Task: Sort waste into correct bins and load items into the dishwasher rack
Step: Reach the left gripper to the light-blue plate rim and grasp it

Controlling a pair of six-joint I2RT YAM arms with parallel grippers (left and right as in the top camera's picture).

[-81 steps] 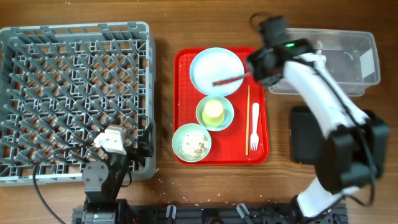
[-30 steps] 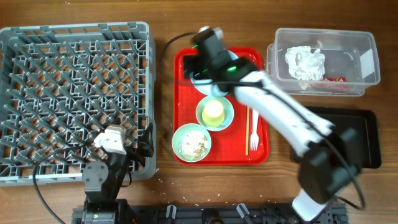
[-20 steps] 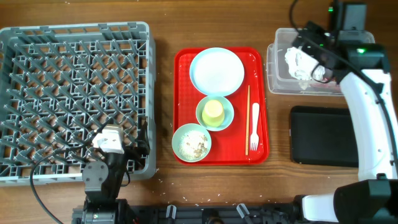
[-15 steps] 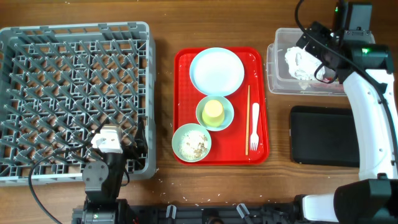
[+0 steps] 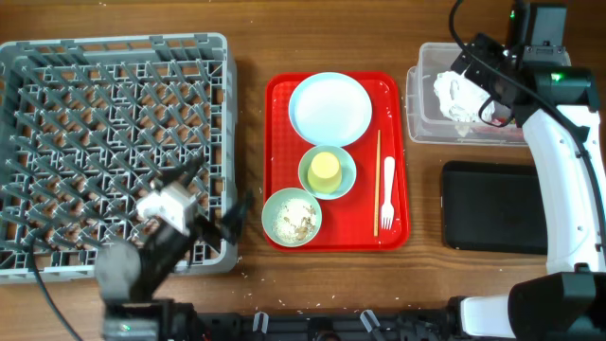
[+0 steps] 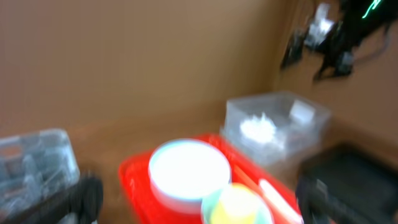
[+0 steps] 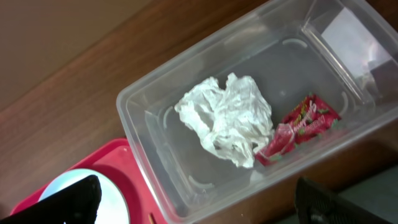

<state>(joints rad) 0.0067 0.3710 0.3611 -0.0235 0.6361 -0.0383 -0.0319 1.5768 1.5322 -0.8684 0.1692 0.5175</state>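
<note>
On the red tray, a white plate (image 5: 329,107) lies at the back. In front of it are a teal bowl (image 5: 312,180) holding a yellow cup (image 5: 327,169), a second teal bowl with rice scraps (image 5: 292,216), a wooden stick (image 5: 378,180) and a white fork (image 5: 387,194). The crumpled napkin (image 7: 227,118) and red wrapper (image 7: 298,124) lie in the clear tub (image 7: 143,143). My right gripper (image 7: 199,205) hangs open and empty above the tub. My left gripper (image 5: 213,189), open and blurred, is at the grey rack's (image 5: 114,114) right edge. It faces the plate (image 6: 189,171) and cup (image 6: 239,205).
The red tray (image 5: 280,142) sits mid-table between the rack and the tub (image 5: 421,104). A flat black tray (image 5: 492,206) lies in front of the tub, partly under my right arm. Crumbs dot the table's front edge.
My left arm has risen from its rest and swung toward the red tray, blurring its view. My right arm has come from the tray to the tub and now holds still there.
</note>
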